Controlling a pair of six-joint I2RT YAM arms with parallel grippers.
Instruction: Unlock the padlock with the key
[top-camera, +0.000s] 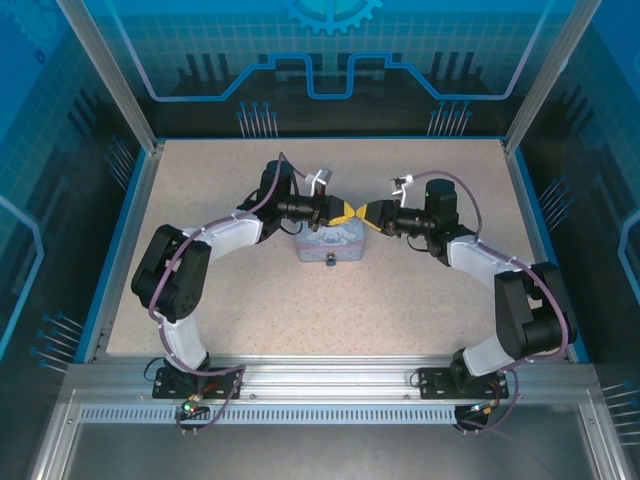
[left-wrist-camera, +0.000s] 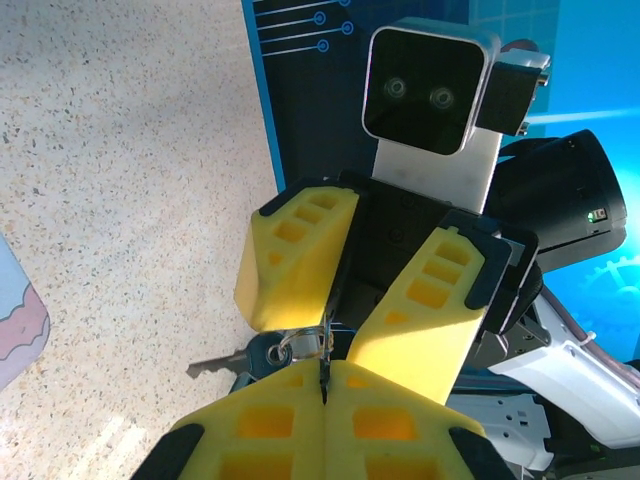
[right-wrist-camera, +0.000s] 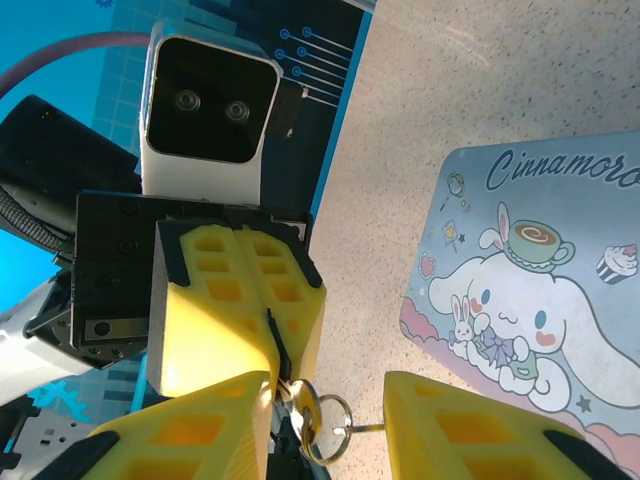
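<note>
Your left gripper (left-wrist-camera: 322, 372) is clamped shut on the key (left-wrist-camera: 215, 366), which sits between your right gripper's (right-wrist-camera: 330, 388) parted jaws.

Place: a robot lab, with a closed test booth.
Worktop (top-camera: 420, 290): pale, speckled and flat, inside the booth.
Walls: blue panels (top-camera: 330, 60) on 3 sides, printed with gears and circuit lines.
Frame: silver metal bars (top-camera: 320, 385) along the near edge and up the corners.
Robots: 2 white and black arms, the left arm (top-camera: 175, 285) and the right arm (top-camera: 520, 320), bolted to the front bar.
Camera (right-wrist-camera: 210, 100): a small boxy one on a wrist.
</note>
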